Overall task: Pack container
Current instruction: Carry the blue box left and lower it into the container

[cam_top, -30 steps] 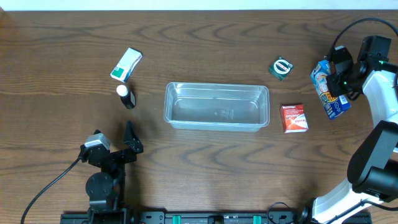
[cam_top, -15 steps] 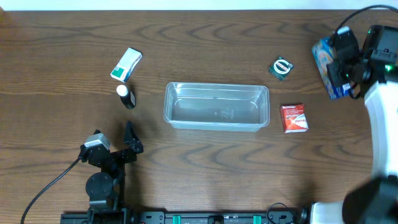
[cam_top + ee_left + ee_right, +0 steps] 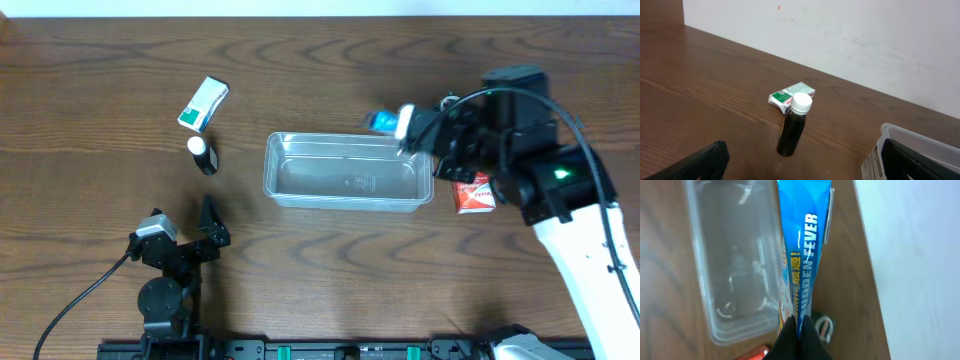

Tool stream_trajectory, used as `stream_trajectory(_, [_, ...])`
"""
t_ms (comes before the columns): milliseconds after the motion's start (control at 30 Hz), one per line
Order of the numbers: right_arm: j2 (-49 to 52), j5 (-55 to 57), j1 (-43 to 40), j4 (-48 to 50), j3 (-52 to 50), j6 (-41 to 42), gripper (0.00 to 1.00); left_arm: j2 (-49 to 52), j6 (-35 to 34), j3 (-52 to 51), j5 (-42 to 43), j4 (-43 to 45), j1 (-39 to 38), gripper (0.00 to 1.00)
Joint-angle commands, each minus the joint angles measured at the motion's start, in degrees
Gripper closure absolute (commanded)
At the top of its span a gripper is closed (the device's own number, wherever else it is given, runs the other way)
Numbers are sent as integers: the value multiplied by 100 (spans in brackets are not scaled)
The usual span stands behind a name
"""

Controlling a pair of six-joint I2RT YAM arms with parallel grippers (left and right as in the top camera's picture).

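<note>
The container (image 3: 347, 171), a clear rectangular tray, lies empty at the table's middle. It also shows in the right wrist view (image 3: 735, 260) and at the right edge of the left wrist view (image 3: 925, 145). My right gripper (image 3: 412, 129) is shut on a blue snack packet (image 3: 384, 122) and holds it above the tray's far right rim. In the right wrist view the gripper (image 3: 800, 329) pinches the packet (image 3: 802, 255) at its end. My left gripper (image 3: 182, 225) is open and empty near the front left, its jaws spread wide (image 3: 805, 172).
A dark bottle with a white cap (image 3: 202, 154) (image 3: 794, 125) stands left of the tray. A green-white box (image 3: 203, 103) (image 3: 791, 96) lies behind it. A red box (image 3: 474, 192) lies right of the tray, part under my arm. A small round green item (image 3: 826, 326) lies beyond the tray's right end.
My right arm has swung from the table's far right edge leftward with the blue packet, to above the tray's far right rim. The left arm has not moved.
</note>
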Motion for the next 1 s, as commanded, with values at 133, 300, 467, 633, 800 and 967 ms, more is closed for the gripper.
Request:
stream_trajectory(133, [378,-31,461,-195,59,-363,99,2,94,-120,-28,-212,28,2])
stream_trajectory(300, [785,-2,782,-251,57,-337,99,2,94,-120,-28,-212,28,2])
stream_trajectory(467, [1233,605,1130,-229,57,-221,99,2,94,-120,-28,-212,28,2])
stream_trajectory(633, [1574,968,1360,-116,57,-205,99,2,94,-120,-28,-212,28,2])
stream_trajectory(800, [1672,984,1373,302,52,-90,99,2,92,-120,-28,-212,28,2])
stream_trajectory(967, [1672,984,1373,586,52,-35,99,2,94,-120,-28,-212,28,2])
